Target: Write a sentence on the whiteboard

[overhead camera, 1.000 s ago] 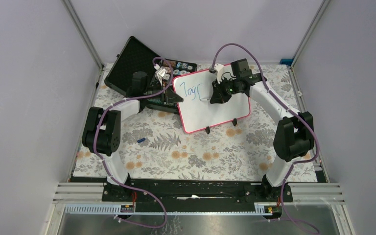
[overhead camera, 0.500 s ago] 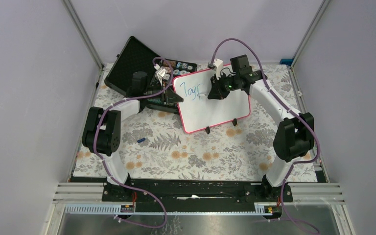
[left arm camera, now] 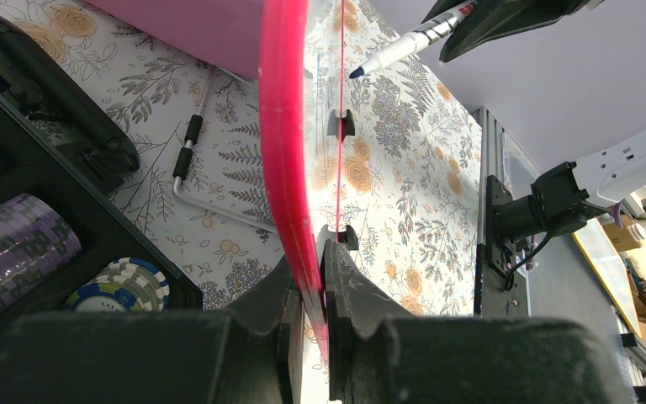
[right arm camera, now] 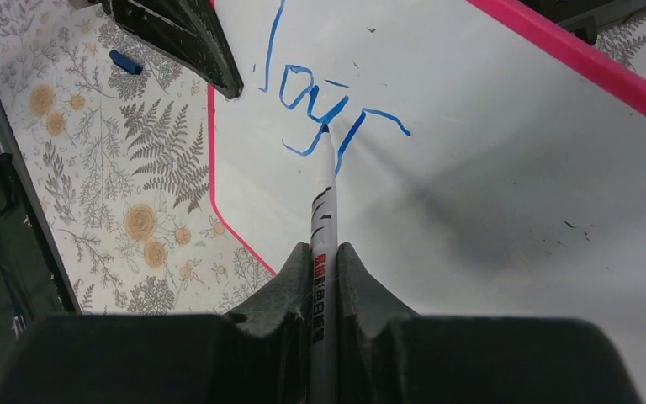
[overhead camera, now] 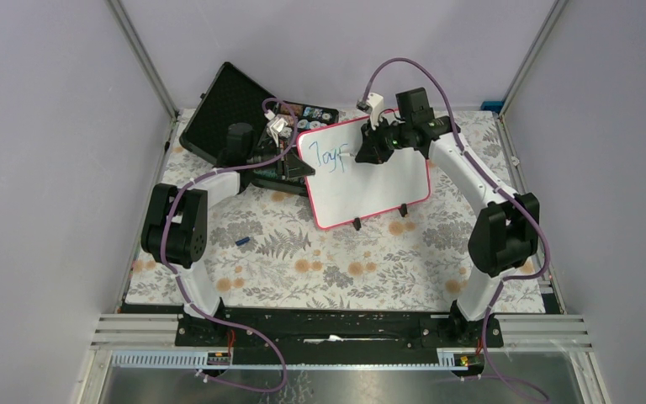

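1. Floral-print cloth (overhead camera: 303, 261) covers the table, which is enclosed by plain lavender walls (overhead camera: 50, 168). The 2 arm bases stand at its near edge.
2. Whiteboard (overhead camera: 378, 189): glossy white face in a pink-red frame, set in the far middle of the table and turned slightly askew. The 2 black feet (overhead camera: 357, 224) on its near edge touch the cloth. The left wrist view shows the board edge-on, raised at a slant above the cloth.
3. Left gripper (left arm camera: 315, 278): the 2 fingers are pressed together on the frame at the board's left edge, 1 finger on each side, pinching it.
4. Right gripper (right arm camera: 324, 257): clamped on the barrel of a marker (right arm camera: 323, 202), with the fingers tight against both sides. It hangs over the upper left part of the white face.
5. Blue writing (right arm camera: 320, 114): a few looping strokes near the board's upper left corner. The marker tip sits right at these strokes, but whether it touches the surface cannot be told.
6. Black case (overhead camera: 223, 109): open, at the far left of the table, just beside the board's left edge. Stacks of poker chips (left arm camera: 126, 282) lie in its tray.
7. Small blue object (overhead camera: 242, 242): lying on the cloth near the left arm, well apart from the board.
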`<act>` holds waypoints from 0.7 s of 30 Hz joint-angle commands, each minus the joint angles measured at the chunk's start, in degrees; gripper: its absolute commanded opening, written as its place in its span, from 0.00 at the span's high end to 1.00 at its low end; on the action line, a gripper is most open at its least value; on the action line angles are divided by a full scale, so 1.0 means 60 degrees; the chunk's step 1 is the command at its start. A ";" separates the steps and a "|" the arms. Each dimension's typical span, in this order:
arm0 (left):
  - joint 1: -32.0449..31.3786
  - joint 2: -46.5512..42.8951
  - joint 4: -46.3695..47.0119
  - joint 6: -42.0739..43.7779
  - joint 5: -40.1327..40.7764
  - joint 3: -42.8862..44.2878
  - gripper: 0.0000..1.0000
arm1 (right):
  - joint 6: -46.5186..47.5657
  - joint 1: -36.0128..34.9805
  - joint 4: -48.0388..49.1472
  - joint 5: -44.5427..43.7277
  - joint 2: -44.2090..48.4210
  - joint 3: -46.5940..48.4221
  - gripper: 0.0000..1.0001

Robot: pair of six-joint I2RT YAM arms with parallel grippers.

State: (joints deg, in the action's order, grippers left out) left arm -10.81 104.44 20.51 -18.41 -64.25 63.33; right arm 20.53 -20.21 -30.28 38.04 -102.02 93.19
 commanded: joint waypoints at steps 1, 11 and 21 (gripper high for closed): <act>-0.0028 -0.0033 0.0324 0.0824 0.0186 -0.0033 1.00 | -0.0068 -0.0074 0.0131 -0.0127 -0.0172 0.0406 1.00; -0.0024 -0.0027 0.0273 0.0830 0.0199 -0.0009 1.00 | -0.0033 -0.0064 0.0129 -0.0350 -0.0284 0.0421 1.00; -0.0017 0.0024 0.0258 0.0799 0.0194 0.0074 1.00 | 0.0161 0.0364 -0.0092 -0.0386 -0.0111 0.0313 1.00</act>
State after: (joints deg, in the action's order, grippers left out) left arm -10.81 104.44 20.38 -18.24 -64.25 63.33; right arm 20.60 -19.55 -30.65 36.97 -103.46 93.54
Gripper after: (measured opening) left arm 0.114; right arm 0.162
